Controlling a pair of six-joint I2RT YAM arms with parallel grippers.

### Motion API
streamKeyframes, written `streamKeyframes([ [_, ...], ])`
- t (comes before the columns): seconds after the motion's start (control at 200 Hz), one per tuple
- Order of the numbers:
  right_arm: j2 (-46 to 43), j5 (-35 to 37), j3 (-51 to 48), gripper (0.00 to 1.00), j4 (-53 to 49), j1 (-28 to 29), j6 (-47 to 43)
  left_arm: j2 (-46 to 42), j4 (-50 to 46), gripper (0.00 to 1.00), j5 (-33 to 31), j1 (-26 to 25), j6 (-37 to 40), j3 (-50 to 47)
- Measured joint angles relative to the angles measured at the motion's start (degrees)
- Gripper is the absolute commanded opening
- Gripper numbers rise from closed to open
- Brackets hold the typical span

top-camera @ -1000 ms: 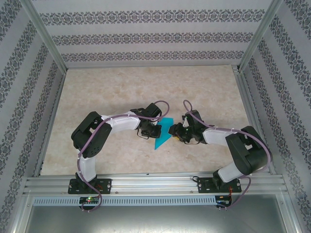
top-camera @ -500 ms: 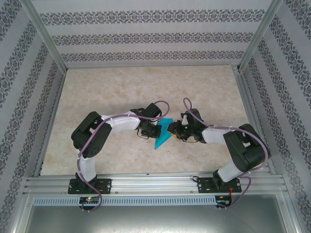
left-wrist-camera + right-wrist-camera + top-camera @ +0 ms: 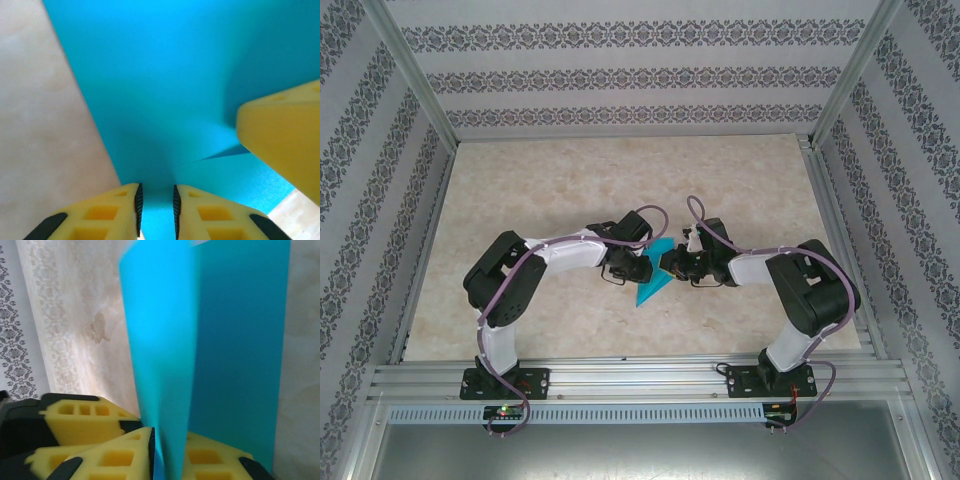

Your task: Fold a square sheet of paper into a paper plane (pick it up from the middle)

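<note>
At the middle of the tabletop (image 3: pixel 520 190), between the two arms, the square sheet of paper (image 3: pixel 648 288) lay partly folded, with one flap standing up from the flat part. The right hand (image 3: pixel 167 460) was closing around that flap's lower edge, likely to hold it upright for creasing. The left hand (image 3: pixel 155 202) sat low over the flat part, jaws only narrowly parted with paper showing in the gap, probably to steady the sheet.
</note>
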Motion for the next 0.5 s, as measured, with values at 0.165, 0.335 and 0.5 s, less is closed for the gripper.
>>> streamKeyframes([
  [0.165, 0.07, -0.70, 0.02, 0.15, 0.31, 0.00, 0.07, -7.23, 0.00, 0.48, -1.92, -0.24, -0.39, -2.97],
  [0.335, 0.00, -1.16, 0.04, 0.19, 0.44, 0.00, 0.48, -13.55, -0.02, 0.53, -8.35, -5.42, -1.03, -4.66],
  [0.5, -0.04, -1.46, 0.55, 0.21, 0.26, 0.00, 0.59, -11.74, -0.42, 0.54, -17.07, -14.14, -1.29, -4.37],
])
